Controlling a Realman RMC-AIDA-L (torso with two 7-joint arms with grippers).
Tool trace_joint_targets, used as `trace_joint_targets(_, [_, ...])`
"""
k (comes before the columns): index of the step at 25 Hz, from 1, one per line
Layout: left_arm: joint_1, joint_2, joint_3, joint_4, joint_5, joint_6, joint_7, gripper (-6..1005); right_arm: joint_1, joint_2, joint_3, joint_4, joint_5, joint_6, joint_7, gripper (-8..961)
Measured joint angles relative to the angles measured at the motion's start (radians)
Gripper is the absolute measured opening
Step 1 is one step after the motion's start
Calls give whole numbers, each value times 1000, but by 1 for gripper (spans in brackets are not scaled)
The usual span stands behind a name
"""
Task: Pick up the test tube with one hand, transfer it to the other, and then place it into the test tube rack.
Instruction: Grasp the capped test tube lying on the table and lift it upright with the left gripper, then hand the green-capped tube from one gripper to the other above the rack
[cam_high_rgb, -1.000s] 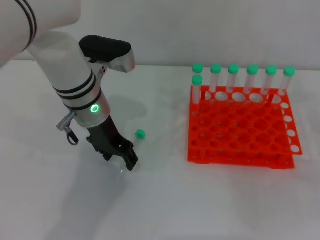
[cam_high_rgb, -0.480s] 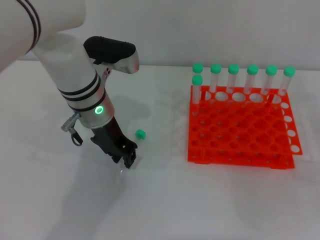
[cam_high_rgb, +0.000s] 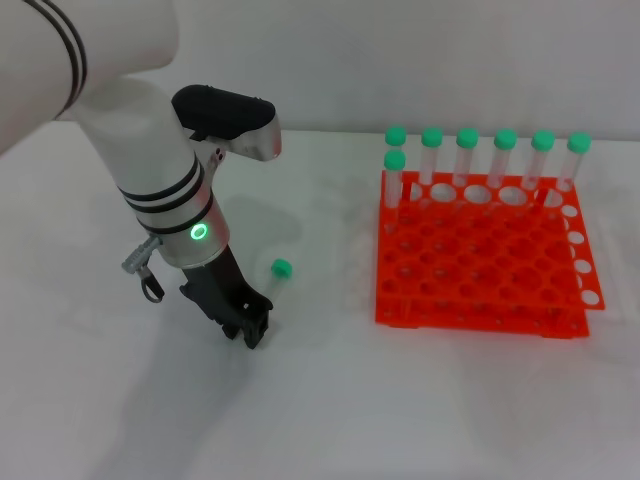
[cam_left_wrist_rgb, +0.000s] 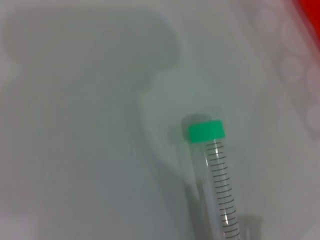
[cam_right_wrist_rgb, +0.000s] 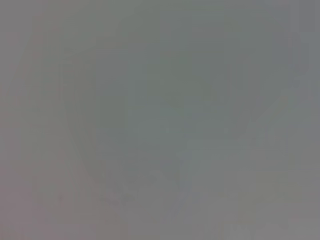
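Note:
The test tube lies on the white table; its green cap (cam_high_rgb: 282, 267) shows in the head view, and its clear body runs toward my left gripper. In the left wrist view the cap (cam_left_wrist_rgb: 205, 131) and the graduated body (cam_left_wrist_rgb: 222, 200) are close up. My left gripper (cam_high_rgb: 255, 330), black on the white banded arm with a green light, is down at the table over the tube's lower part, fingers drawn together on it. The orange-red test tube rack (cam_high_rgb: 480, 290) stands to the right. My right gripper is out of view.
Several green-capped tubes (cam_high_rgb: 467, 138) stand upright in the rack's back row, and one more (cam_high_rgb: 395, 160) stands at its left edge. The right wrist view shows only a grey blur. The white table (cam_high_rgb: 400, 400) has free room in front.
My left gripper has shifted slightly right and lower, and its fingers have drawn together from wide apart. The green cap has stayed in place.

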Motion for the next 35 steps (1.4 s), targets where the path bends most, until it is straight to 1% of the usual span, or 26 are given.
trace_joint_targets(11, [1,2,0,-1,5,-26,8,202,-7,0,3,0,1,2,1,856])
trace_joint_targets(16, [0,3,0,-4,-25,-90,16,191,-8,0,2,0,1,2,1,856])
trace_joint_targets(19, [3,3,-1,-4,-71,-149,50,192,-9,0,2,0,1,2,1,856])
trace_joint_targets(21, [12,4,-1,-5,-125,-194,96,192,-8,-1,2,0,1,1,1,855])
trace_joint_targets(23, [32,4,-2,-6,-229,-259,166,193,-7,-1,2,0,1,1,1,855])
trace_joint_targets(25, [63,3,-2,-7,-369,-344,254,194,-7,0,2,0,1,0,1,855])
trace_joint_targets(27, [89,2,-2,-7,-480,-416,323,194,-6,1,2,0,1,0,1,855])
trace_joint_targets(29, [131,0,-1,-6,-648,-518,424,195,-4,1,2,0,1,0,3,855])
trace_joint_targets(30, [155,0,-2,-2,-754,-564,489,195,-2,1,2,0,1,-1,4,855])
trace_joint_targets(31, [174,0,-2,-1,-828,-589,533,196,-1,1,2,0,1,-1,6,855])
trace_joint_targets(33, [224,0,-2,3,-1042,-628,677,196,0,0,2,0,1,-1,6,855])
trace_joint_targets(35, [274,-2,-2,14,-1241,-626,826,197,1,0,3,0,1,-1,7,855])
